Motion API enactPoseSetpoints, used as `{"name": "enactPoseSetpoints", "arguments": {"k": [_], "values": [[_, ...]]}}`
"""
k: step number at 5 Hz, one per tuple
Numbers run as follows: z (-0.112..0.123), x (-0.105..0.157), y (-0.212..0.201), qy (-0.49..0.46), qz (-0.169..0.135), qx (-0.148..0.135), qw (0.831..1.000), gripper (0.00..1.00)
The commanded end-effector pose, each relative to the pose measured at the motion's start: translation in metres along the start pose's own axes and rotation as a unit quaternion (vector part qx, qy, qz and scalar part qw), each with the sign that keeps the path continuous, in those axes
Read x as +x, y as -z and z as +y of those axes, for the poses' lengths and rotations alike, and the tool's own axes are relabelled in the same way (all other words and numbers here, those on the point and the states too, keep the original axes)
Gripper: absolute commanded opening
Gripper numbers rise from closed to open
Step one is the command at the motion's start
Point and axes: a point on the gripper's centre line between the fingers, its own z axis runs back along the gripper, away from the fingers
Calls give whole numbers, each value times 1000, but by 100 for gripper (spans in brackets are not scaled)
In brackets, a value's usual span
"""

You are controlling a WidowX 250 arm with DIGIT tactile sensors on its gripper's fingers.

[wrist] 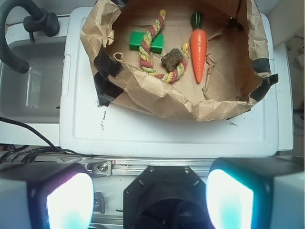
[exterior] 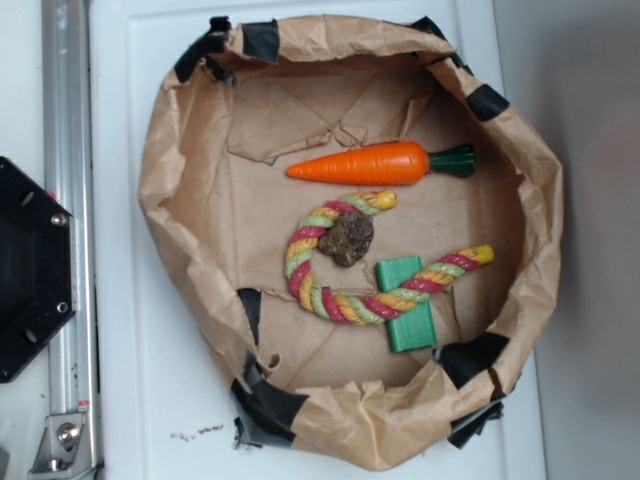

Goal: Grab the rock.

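Gripper (wrist: 150, 200) jaws apart, empty, well back from the bag (wrist: 157, 100). Rock (exterior: 346, 240) untouched inside rope (exterior: 330, 300) curl; whole approach and grasp left.

The rock (exterior: 346, 241) looks rough, matt and speckled dark brown, lying inside the curve of a braided cloth rope (exterior: 345, 300) of red, yellow and green strands. Beyond the rope, the carrot (exterior: 375, 164) is smooth, glossy plastic. The green block (exterior: 410, 322) under the rope looks smooth and matt. Crumpled brown paper (exterior: 180, 190), patched with black tape (exterior: 263, 405), walls them in on a smooth white plastic counter (exterior: 160, 400).
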Motion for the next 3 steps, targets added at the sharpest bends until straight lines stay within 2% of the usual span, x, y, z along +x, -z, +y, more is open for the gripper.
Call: {"name": "enactPoseSetpoints", "arguments": {"k": [1,2,3], "values": [[0,0,0,0,0,0,1000,100],[27,43,26,14,-65,9,998,100],[44,81,49,30,-79,-18,996,100]]}}
